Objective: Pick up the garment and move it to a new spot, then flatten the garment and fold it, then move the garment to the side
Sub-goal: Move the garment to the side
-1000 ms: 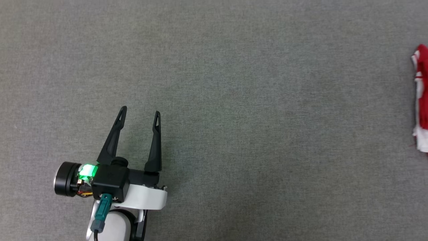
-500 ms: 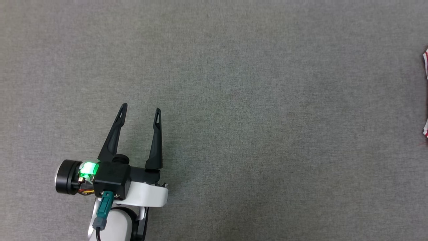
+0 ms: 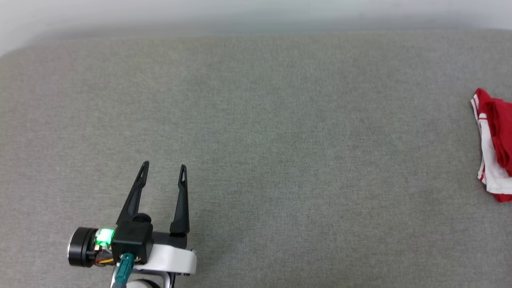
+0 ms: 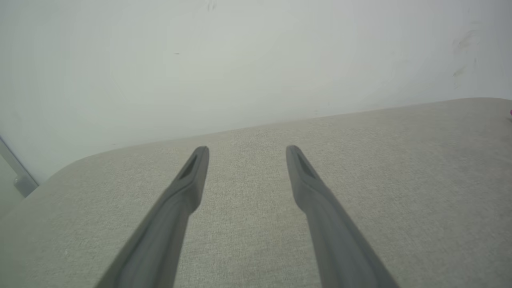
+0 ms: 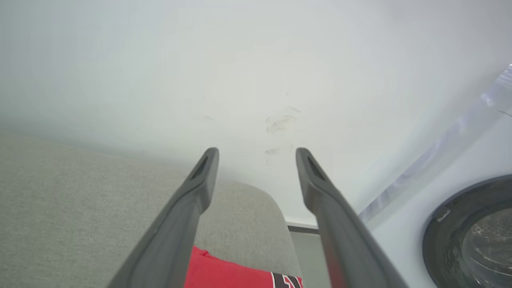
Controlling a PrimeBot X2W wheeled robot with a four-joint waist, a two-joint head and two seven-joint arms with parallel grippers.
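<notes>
The garment (image 3: 494, 146) lies folded at the right edge of the grey cloth surface, red with white and striped trim, partly cut off by the frame. In the right wrist view a red part of the garment (image 5: 232, 274) sits below my right gripper (image 5: 257, 156), whose fingers stand open with nothing between them, raised above the cloth. My left gripper (image 3: 164, 167) hovers open and empty over the surface at the lower left, far from the garment; the left wrist view shows the same left gripper (image 4: 247, 151) open above bare fabric.
A pale wall (image 3: 256, 12) runs behind the surface's far edge. In the right wrist view a washing machine door (image 5: 472, 236) stands beyond the surface's right end, with a strip of floor (image 5: 310, 256) between. Bare grey cloth surface (image 3: 304, 160) spans the middle.
The head camera has tilted, so the far edge and wall now show and more of the garment is in frame. The left gripper holds the same open pose.
</notes>
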